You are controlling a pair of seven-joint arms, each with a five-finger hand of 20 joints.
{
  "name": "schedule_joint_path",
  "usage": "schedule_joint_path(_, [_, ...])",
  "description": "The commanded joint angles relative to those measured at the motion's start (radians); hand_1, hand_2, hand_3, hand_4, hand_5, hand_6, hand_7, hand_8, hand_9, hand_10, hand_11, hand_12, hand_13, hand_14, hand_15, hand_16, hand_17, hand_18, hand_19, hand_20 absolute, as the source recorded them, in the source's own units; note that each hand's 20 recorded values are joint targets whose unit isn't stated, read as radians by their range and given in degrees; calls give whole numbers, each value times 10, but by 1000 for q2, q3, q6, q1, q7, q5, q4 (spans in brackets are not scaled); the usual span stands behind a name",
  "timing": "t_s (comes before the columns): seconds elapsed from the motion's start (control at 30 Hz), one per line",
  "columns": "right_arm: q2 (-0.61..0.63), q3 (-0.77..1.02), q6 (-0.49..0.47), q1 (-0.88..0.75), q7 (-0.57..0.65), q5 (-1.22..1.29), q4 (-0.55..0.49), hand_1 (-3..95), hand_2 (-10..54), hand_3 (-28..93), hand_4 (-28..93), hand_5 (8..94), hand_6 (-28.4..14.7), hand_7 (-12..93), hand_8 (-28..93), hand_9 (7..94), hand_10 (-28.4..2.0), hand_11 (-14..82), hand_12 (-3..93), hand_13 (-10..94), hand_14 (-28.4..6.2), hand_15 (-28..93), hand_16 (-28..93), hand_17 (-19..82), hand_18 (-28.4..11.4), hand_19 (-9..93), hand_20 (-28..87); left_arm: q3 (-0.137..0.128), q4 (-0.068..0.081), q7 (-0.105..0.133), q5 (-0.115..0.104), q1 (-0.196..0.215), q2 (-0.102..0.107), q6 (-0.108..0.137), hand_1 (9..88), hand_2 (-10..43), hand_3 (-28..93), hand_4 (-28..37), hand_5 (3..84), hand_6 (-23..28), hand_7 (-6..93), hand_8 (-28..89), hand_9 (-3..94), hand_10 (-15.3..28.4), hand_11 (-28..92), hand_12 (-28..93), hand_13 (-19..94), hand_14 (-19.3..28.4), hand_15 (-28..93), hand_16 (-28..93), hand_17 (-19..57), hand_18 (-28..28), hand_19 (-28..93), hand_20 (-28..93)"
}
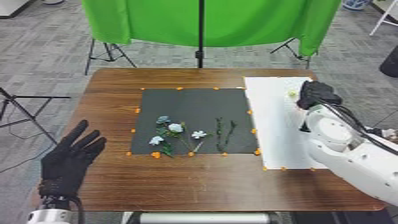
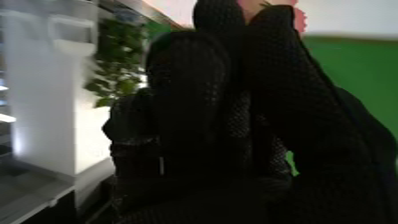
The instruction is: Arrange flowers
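Far left in the head view, I have the robot's left hand [image 1: 69,162] in its black fabric glove, open, fingers spread, holding nothing, at the brown wooden table's [image 1: 178,187] left side. On the dark square mat [image 1: 182,102]: a blue-grey flower [image 1: 163,120], a white bloom with green leaves [image 1: 157,140], a fuller white flower [image 1: 175,128] and a small white flower [image 1: 199,134]. Their stems overlap; I can't separate them all. Right of these, two thin dark-green stems [image 1: 219,132] [image 1: 232,131], low contrast. Rightmost, by the long white sheet [image 1: 282,135], my black-gloved right hand [image 1: 317,95]; openness and grip: cannot tell. Just beside it, a small pale yellow-green thing [image 1: 291,93], details unclear. Right wrist view: pink petals [image 2: 300,20], cut off by the frame and partly hidden by the glove.
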Motion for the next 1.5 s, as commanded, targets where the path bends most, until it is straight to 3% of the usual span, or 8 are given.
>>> schedule_joint_path(0.03, [-125,-59,-30,92,-126,7,-139,580,-95,692,-283,867,27,180,23,937,-63,174,309,839,-26,603,238,398,-184,928,414,5,3,-18,14,-4,-8,-21,212,50,825,-280,360,73,116,-101,352,197,207,99,237,283,488,-84,-101,274,548,87])
schedule_joint_path(0.6, [-276,-129,-174,47,-166,-47,-101,548,-95,698,-283,821,27,173,2,920,-66,165,361,768,-47,674,214,334,-195,916,418,-4,6,-61,27,-17,-22,-26,214,49,826,-279,361,73,116,-101,352,197,207,99,237,283,488,-84,-101,274,548,87])
schedule_joint_path(0.87, [-268,-129,-213,49,-160,-55,-93,538,-95,695,-283,799,24,167,-6,906,-69,158,367,749,-53,684,208,318,-195,908,421,5,5,-46,16,-17,-7,-17,214,50,826,-279,361,73,117,-101,352,197,206,99,237,283,489,-84,-101,274,548,87])
schedule_joint_path(1.0, [-266,-112,-240,37,-179,-68,-104,472,-95,730,-283,743,20,169,-23,858,-78,244,318,723,-61,706,197,303,-198,900,442,15,6,-26,1,-14,12,-6,214,50,826,-279,361,73,116,-101,352,196,207,99,238,282,488,-84,-101,273,548,87])
schedule_joint_path(1.03, [-266,-101,-250,30,-183,-62,-109,464,-95,733,-283,732,18,168,-37,847,-79,259,311,719,-63,710,195,300,-198,899,445,23,5,-7,-15,-10,35,6,215,50,826,-279,361,73,117,-101,352,197,207,99,238,283,489,-84,-101,273,548,87])
schedule_joint_path(1.4, [-201,-19,-262,9,-182,-46,-175,350,-95,791,-283,621,-1,141,-125,729,-114,452,206,664,-92,763,189,274,-215,897,477,13,2,-23,1,-1,7,-2,215,50,826,-278,361,73,117,-101,352,197,208,99,238,283,489,-84,-101,274,549,86])
schedule_joint_path(1.43, [-191,-7,-260,6,-181,-47,-181,348,-95,790,-283,619,-2,140,-124,724,-114,453,204,660,-93,765,189,273,-216,897,478,25,1,5,-23,5,39,14,215,50,827,-277,361,73,117,-101,352,197,208,99,238,282,489,-84,-101,274,549,86])
schedule_joint_path(1.5, [-167,14,-255,4,-184,-39,-193,343,-95,788,-283,616,-5,138,-122,717,-116,454,200,655,-96,767,188,270,-218,896,480,26,0,3,-23,5,38,15,215,50,826,-277,361,73,117,-102,352,197,208,99,238,283,489,-85,-101,274,550,86])
